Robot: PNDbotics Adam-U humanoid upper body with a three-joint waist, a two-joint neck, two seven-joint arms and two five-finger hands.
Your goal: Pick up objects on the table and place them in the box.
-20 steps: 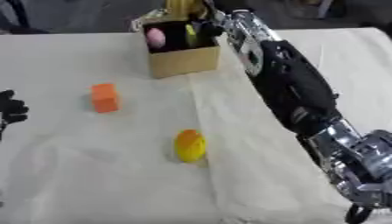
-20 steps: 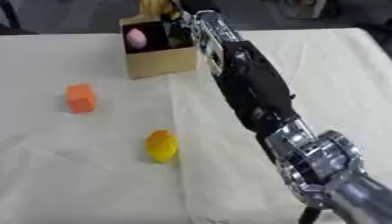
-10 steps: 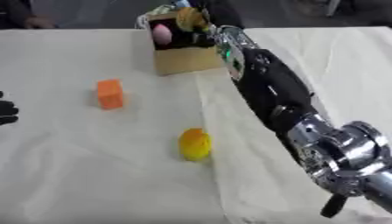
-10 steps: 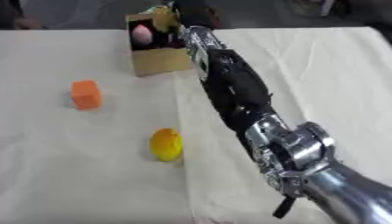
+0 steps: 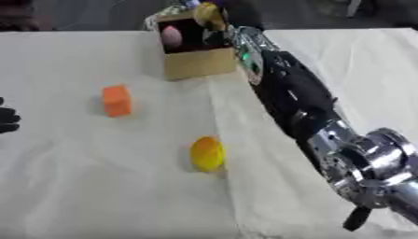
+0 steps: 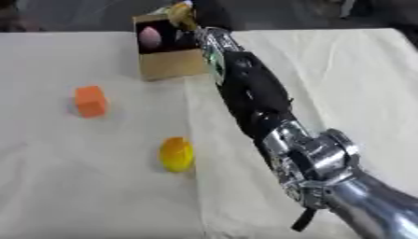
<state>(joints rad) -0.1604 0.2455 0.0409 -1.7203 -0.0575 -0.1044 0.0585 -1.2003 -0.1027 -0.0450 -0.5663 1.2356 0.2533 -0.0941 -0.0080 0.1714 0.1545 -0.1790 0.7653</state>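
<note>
Right now the robot's right arm (image 5: 294,93) stretches across the white-covered surface (image 5: 98,186) all the way to the cardboard box (image 5: 196,53), which stands at the far edge with its open side tipped toward the camera. The right hand (image 5: 225,16) sits at the box's top right corner, dark and mostly lost against the dim background, so I cannot tell whether its fingers are curled or straight. A small yellowish thing (image 5: 205,11) shows at the box's upper rim just beside that hand; whether the hand holds it I cannot tell either. Inside the box a pink rounded object (image 5: 170,35) lies against its left wall, with something dark next to it that I cannot make out.

On the near side of the box, well apart from it and off to its left, an orange block (image 5: 117,100) stands upright on the cloth. Farther from the box, more or less straight in front of it, a yellow rounded object (image 5: 206,153) rests on the surface just left of the arm's forearm, not touching it. A crease in the cloth runs from the box's front corner past this yellow object.

Far left of the box, at the view's edge, the left hand (image 5: 6,117) shows only as a few dark fingers, slightly bent and holding nothing.
</note>
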